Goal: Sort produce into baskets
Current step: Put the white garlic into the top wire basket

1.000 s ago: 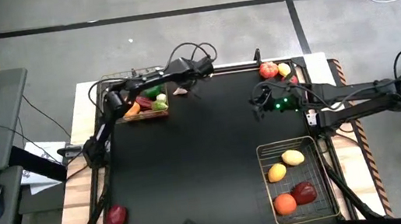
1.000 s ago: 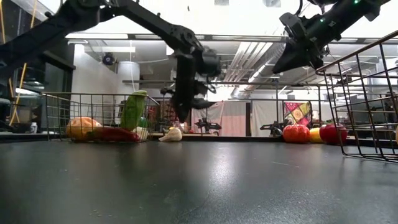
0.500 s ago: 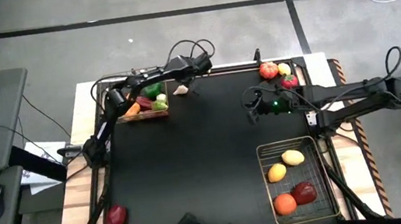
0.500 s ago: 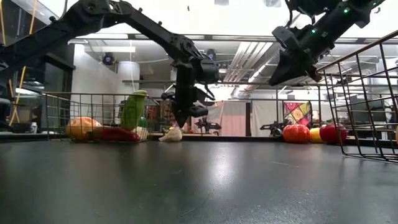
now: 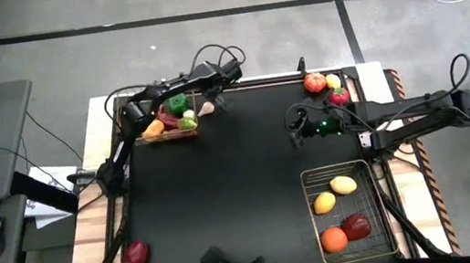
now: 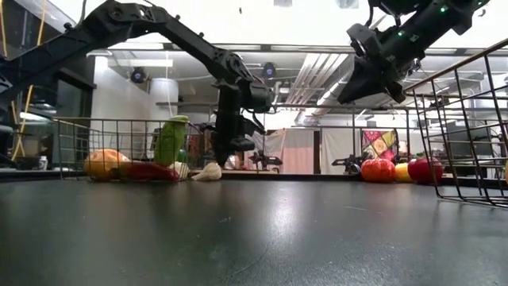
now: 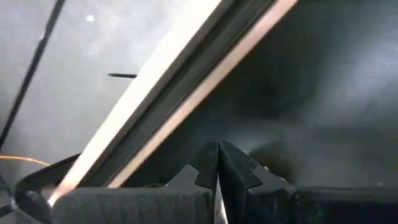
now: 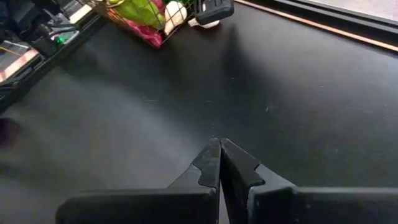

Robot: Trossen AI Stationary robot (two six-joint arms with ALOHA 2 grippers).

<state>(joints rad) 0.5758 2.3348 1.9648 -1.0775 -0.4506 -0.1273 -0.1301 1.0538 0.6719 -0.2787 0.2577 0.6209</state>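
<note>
- Black table (image 5: 244, 195), high view: smaller basket (image 5: 171, 133) at far left is holding veg; larger basket (image 5: 346, 215) near right is holding lemons, an orange, a dark-red piece. Left to sort: garlic (image 5: 206, 109) just beside smaller basket, apple cluster (image 5: 322, 84) far right, red piece (image 5: 135, 253) near left.
- Low view: left end effector (image 6: 225, 144) is hanging over garlic, clenched, empty; right end effector (image 6: 367, 83) is hovering high.
- Wrist views: both are showing fingers pressed together, holding nothing. Roughly half done, by my judgement.
</note>
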